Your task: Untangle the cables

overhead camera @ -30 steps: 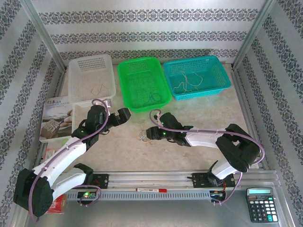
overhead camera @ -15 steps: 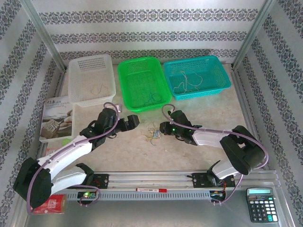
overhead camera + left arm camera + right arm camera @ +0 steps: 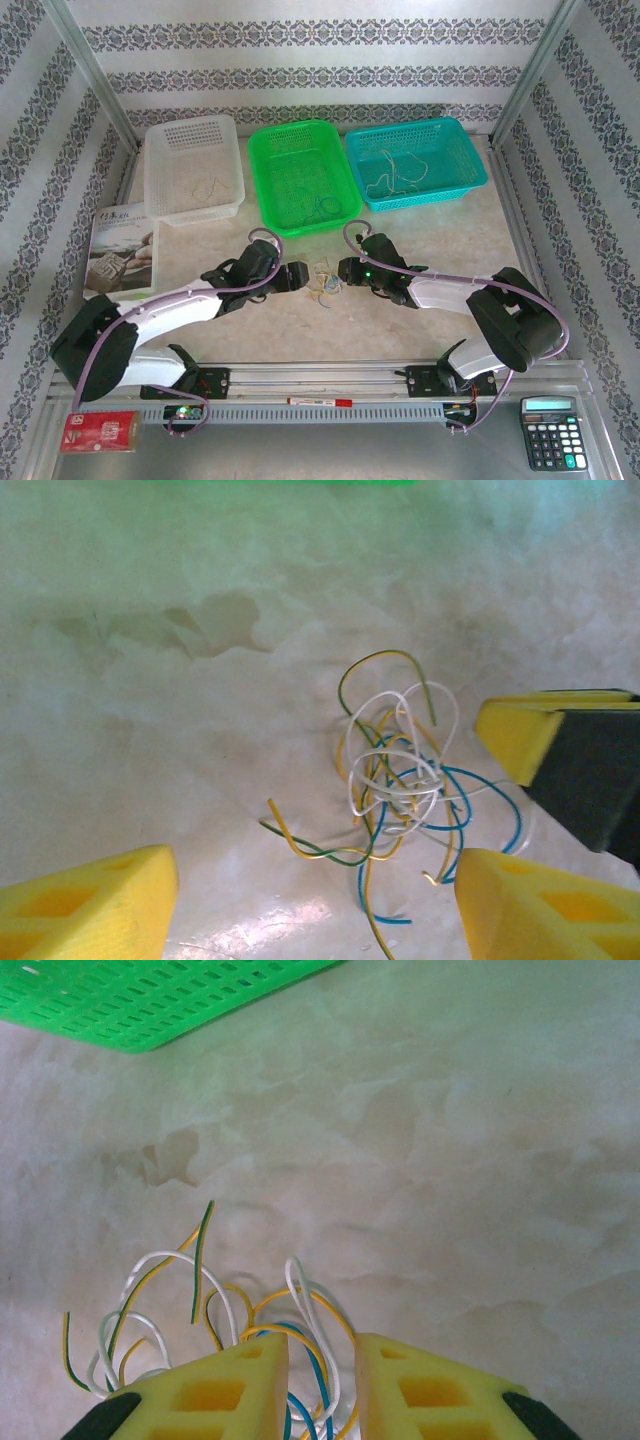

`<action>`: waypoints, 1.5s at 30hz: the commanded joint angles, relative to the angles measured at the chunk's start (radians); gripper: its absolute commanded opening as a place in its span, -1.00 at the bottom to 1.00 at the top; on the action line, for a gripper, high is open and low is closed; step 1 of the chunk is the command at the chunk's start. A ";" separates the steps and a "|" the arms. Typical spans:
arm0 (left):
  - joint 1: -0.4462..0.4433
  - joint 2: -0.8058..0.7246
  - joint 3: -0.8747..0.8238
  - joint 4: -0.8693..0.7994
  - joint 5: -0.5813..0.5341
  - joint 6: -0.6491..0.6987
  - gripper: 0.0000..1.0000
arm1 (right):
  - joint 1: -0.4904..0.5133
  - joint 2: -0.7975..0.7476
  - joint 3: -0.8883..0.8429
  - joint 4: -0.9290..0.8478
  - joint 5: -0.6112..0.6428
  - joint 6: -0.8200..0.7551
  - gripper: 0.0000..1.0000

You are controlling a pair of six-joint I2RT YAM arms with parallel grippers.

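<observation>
Near the middle of the table (image 3: 455,235), between the two grippers, the cables (image 3: 325,280) lie as one loose knot of thin yellow, white and blue strands. Left gripper (image 3: 298,277) sits just beside the knot; in the left wrist view its yellow fingers (image 3: 95,905) are spread wide with nothing between them, and the knot (image 3: 400,790) lies on the table ahead of them. Right gripper (image 3: 342,270) faces it from the other side. In the right wrist view its fingers (image 3: 215,1390) are drawn close, leaving a narrow slot with blue, white and yellow strands (image 3: 300,1355) caught in it. At the far edge stand a white basket (image 3: 165,150), a green basket (image 3: 265,150) and a teal basket (image 3: 470,150), each with a few loose strands inside.
</observation>
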 commanded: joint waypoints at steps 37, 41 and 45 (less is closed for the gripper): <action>-0.063 0.211 0.079 0.141 -0.064 -0.021 -1.00 | -0.015 -0.048 -0.030 0.023 0.007 0.015 -0.51; -0.063 0.117 0.118 0.055 -0.067 0.016 -1.00 | -0.023 -0.104 -0.026 0.000 -0.012 0.007 -0.41; -0.063 0.039 0.177 -0.012 -0.039 0.048 -1.00 | -0.024 -0.190 -0.021 -0.032 -0.008 -0.009 -0.23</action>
